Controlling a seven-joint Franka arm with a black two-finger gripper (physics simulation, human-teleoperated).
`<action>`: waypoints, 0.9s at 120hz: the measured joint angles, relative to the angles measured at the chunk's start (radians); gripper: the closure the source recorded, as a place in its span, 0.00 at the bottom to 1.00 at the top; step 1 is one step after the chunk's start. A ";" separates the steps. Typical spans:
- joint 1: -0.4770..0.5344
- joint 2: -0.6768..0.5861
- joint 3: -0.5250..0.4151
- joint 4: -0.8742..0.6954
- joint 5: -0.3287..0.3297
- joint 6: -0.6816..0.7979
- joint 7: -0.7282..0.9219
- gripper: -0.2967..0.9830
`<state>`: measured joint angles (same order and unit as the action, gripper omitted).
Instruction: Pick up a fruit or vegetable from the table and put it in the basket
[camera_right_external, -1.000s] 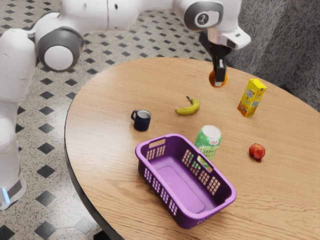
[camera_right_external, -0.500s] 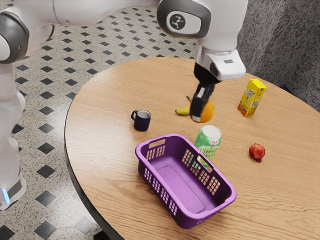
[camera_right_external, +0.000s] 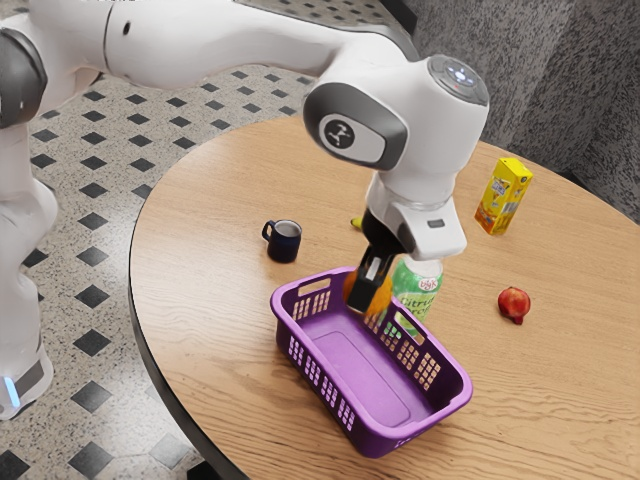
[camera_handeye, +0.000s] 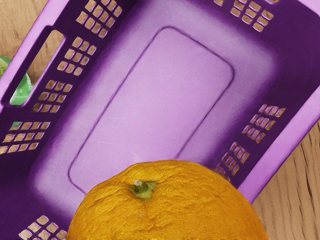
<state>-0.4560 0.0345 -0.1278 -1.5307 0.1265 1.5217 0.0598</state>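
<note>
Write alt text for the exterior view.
A robot gripper holds an orange over a purple basket on a wooden table. A green can stands beside the basket; a dark mug, a yellow carton and a red fruit sit elsewhere on the table.

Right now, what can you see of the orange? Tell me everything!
The orange is round, with bumpy, golden-orange skin and a little green stem spot with a pale nub in the middle. My gripper holds it up over one end of the purple basket. I can't tell whether it touches the basket.
</note>
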 joint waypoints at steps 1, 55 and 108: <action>0.004 0.000 0.000 -0.005 0.000 0.003 -0.002 0.47; 0.001 0.002 0.001 -0.083 0.000 0.102 -0.080 0.47; 0.011 0.056 0.046 -0.108 0.000 0.180 -0.130 0.47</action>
<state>-0.4455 0.0904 -0.0818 -1.6392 0.1268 1.7012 -0.0699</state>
